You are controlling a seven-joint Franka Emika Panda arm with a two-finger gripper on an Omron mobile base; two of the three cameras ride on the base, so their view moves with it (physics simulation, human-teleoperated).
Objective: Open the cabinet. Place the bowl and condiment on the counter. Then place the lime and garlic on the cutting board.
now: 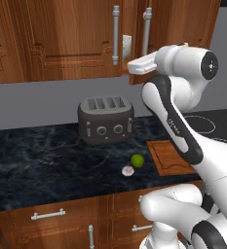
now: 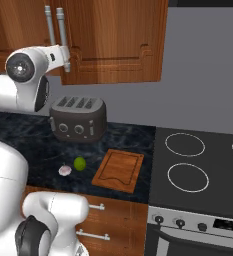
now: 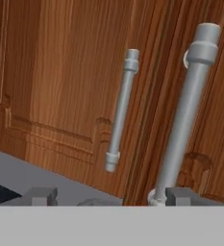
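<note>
Our end effector [image 3: 101, 194] stands with its two fingertips [image 3: 39, 194] spread wide; the right-hand handle [image 3: 188, 115] of the cabinet [image 1: 61, 34] rises between them, just beside the right tip, and we cannot tell whether they touch. The other handle [image 3: 121, 110] stands a little further off, up and to the left in the hand view. In the left base view the right door has swung slightly out, leaving a narrow gap with something pale inside it; what that is we cannot tell.

Well below our end effector, on the table [image 1: 32, 165], sits a dark toaster [image 1: 105, 119]. Further down and nearer the table's front edge lie the lime [image 1: 137, 160] and the garlic [image 1: 127, 170], just beside each other. The cutting board [image 2: 119, 170] lies bare to their right, near the lime, between the two and the black stovetop [image 2: 198, 170].
</note>
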